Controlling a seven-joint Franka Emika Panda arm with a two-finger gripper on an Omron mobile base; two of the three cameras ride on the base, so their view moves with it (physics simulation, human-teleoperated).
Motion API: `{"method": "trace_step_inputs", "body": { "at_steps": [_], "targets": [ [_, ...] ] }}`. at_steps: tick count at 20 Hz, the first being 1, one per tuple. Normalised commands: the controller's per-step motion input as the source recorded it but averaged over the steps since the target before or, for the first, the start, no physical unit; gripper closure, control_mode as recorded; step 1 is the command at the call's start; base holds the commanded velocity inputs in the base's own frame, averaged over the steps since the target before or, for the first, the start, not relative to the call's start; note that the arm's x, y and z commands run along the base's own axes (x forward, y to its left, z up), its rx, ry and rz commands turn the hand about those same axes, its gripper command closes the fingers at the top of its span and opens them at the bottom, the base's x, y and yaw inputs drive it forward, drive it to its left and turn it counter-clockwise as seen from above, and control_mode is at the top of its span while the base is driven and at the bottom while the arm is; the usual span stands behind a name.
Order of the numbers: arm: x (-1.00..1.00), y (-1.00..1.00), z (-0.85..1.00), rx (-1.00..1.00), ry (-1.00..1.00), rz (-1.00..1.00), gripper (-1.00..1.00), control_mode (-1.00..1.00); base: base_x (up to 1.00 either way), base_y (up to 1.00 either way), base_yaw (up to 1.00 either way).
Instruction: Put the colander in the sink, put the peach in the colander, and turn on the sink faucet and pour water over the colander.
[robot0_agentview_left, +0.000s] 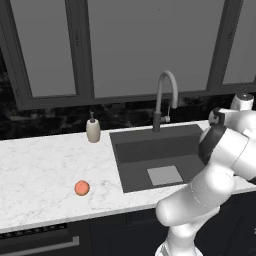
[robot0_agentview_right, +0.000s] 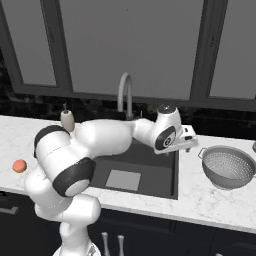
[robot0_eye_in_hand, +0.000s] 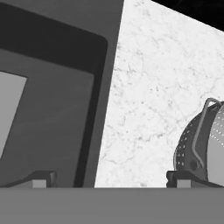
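Beside the sink (robot0_agentview_right: 150, 165), fingers (robot0_eye_in_hand: 43, 178) spread wide, colander (robot0_agentview_right: 229, 166) on counter, no readable writing

The arm (robot0_agentview_left: 220, 165) blocks the sink's (robot0_agentview_left: 145, 155) right end in the left base view. In the hand view the colander (robot0_eye_in_hand: 203, 144) runs off the right edge, so just 1 handle and some perforated wall show.
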Motion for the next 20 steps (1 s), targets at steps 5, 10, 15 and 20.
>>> {"method": "trace_step_inputs", "body": {
  "at_steps": [5,10,15,20],
  "targets": [
    [0.08,-0.27,-0.07,0.00,0.00,-0.05,-1.00,-1.00,0.00,0.00,0.00],
    [-0.06,-0.14,0.00,0.00,0.00,-0.04,-1.00,-1.00,0.00,0.00,0.00],
    [-0.04,-0.38,-0.03,0.00,0.00,0.00,-1.00,-1.00,0.00,0.00,0.00],
    [0.00,-0.63,-0.12,0.00,0.00,0.00,-1.00,-1.00,0.00,0.00,0.00]
  ]
}}
